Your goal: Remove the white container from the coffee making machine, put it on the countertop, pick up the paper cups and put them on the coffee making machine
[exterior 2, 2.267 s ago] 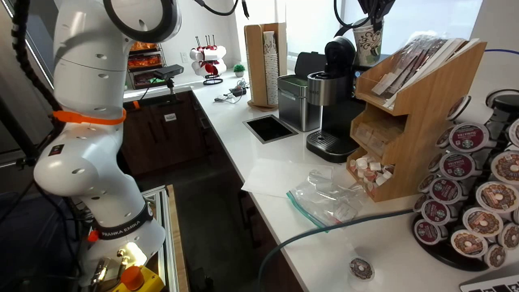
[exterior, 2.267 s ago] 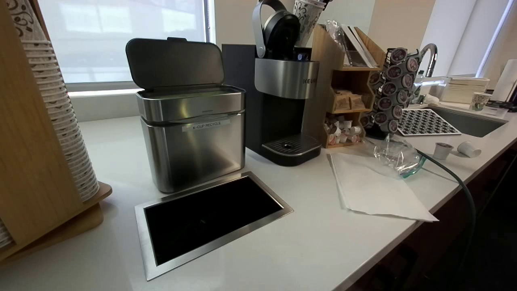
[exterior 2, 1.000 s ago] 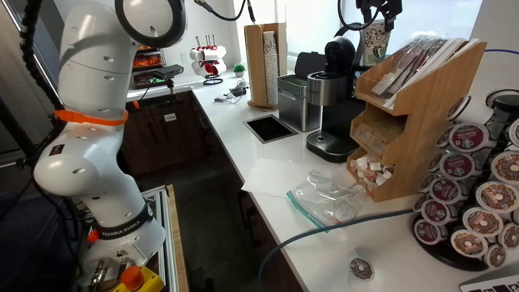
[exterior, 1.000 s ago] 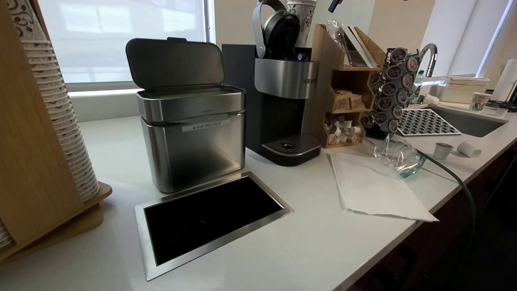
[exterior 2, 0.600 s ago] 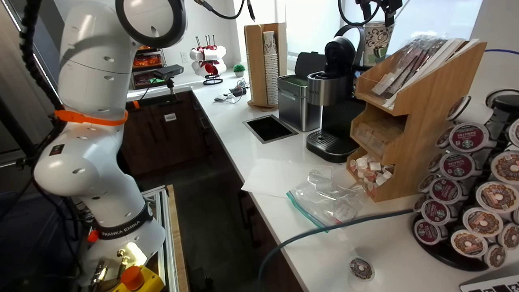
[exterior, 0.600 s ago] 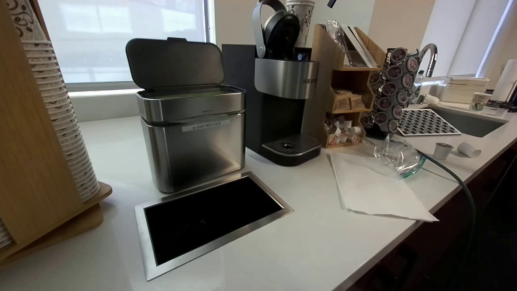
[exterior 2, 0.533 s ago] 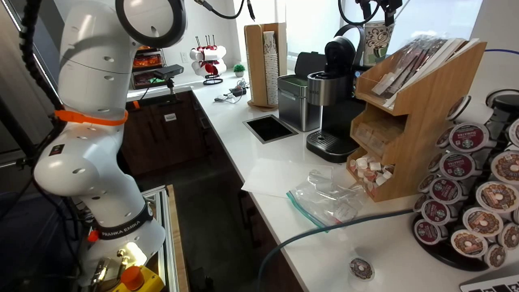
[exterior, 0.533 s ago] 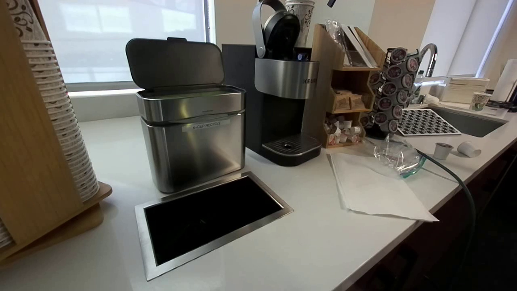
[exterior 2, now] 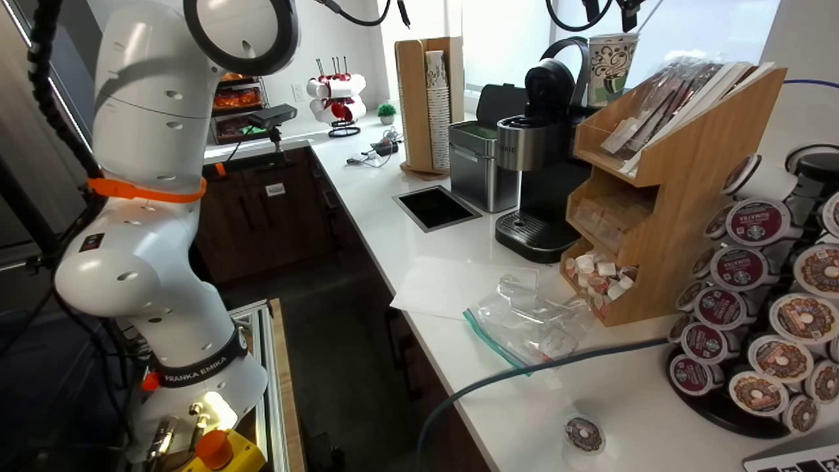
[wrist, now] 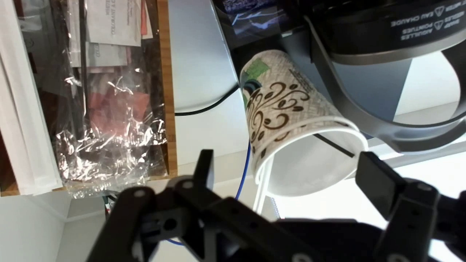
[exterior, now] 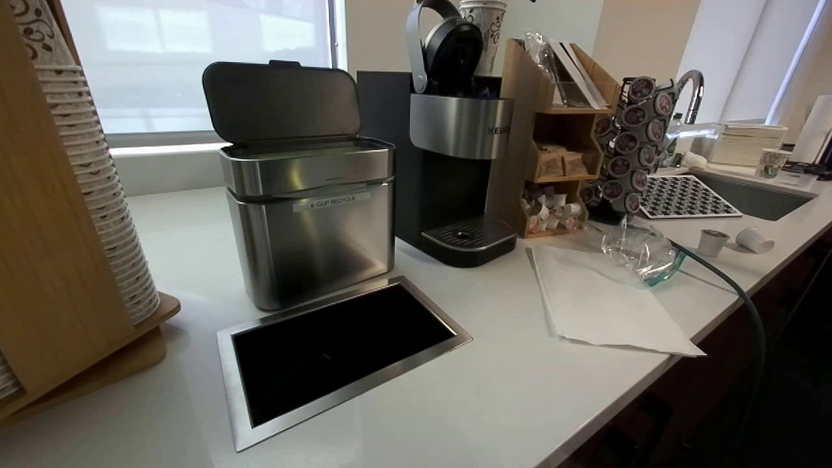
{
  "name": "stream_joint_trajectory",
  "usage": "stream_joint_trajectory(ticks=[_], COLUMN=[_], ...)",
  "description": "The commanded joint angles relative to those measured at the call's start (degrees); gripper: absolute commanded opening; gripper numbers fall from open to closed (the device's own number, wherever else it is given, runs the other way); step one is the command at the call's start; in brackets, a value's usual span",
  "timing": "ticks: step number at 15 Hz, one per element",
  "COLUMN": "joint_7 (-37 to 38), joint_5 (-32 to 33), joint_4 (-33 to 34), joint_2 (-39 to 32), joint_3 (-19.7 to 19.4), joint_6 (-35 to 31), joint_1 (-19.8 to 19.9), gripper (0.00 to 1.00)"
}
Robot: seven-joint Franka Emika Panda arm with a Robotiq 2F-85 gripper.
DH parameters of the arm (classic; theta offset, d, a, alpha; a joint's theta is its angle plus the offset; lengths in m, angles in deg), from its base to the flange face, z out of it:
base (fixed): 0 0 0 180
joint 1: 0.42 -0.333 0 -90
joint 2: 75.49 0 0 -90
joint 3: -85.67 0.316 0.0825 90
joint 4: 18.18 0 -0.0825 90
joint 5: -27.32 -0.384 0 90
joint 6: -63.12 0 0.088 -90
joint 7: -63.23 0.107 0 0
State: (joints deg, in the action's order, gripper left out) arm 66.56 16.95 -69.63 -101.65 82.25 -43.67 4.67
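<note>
Brewer point(exterior 2: 532, 147) between bin point(exterior 2: 482, 176) and organizer point(exterior 2: 698, 180)

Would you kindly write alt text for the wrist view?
An open end effector frames a patterned paper cup without gripping it. A coffee machine is at upper right, a wooden rack of packets at left.

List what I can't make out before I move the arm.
Fingers: upper parts cut off by the top edge, in an exterior view.
Cups: inner bottom hidden by their own wall, in the wrist view.
Bin: inside mostly hidden by its front wall, in an exterior view.
Packet: fine print too small, in the wrist view.
</note>
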Motion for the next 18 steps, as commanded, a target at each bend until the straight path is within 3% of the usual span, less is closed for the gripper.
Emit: stream_joint_trajectory(ticks=[1,5,18], joint_7=[0.11,0.17,0.20], joint_5=[0.38,1.06,3.80], joint_4=[-2.34,-7.00,-36.09], joint_2=[2.73,6.40,24.33], joint_3=[-0.02,-0.25,-0.09], joint_6=[0.82,1.13,-7.38], joint_1=[-0.41,-0.81,-0.95], gripper=[1.00,1.00,1.00])
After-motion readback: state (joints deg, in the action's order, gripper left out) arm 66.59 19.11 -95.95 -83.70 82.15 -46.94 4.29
